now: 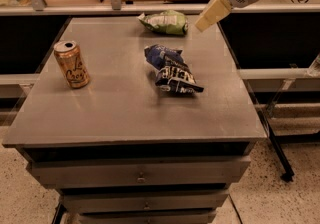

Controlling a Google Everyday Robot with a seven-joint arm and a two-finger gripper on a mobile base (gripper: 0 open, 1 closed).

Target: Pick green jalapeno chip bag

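Note:
The green jalapeno chip bag (166,22) lies flat at the far middle of the grey table (115,108). It is light green with white patches. My gripper (206,20) hangs in the air just right of the bag, a little above the table's far right part, with its cream finger pointing down and to the left. The white arm reaches in from the upper right. The gripper does not touch the bag.
A dark blue chip bag (172,69) lies in the middle of the table. An orange can (72,64) stands upright at the left. A wooden counter with a rail (150,9) runs behind the table. Drawers sit under the tabletop.

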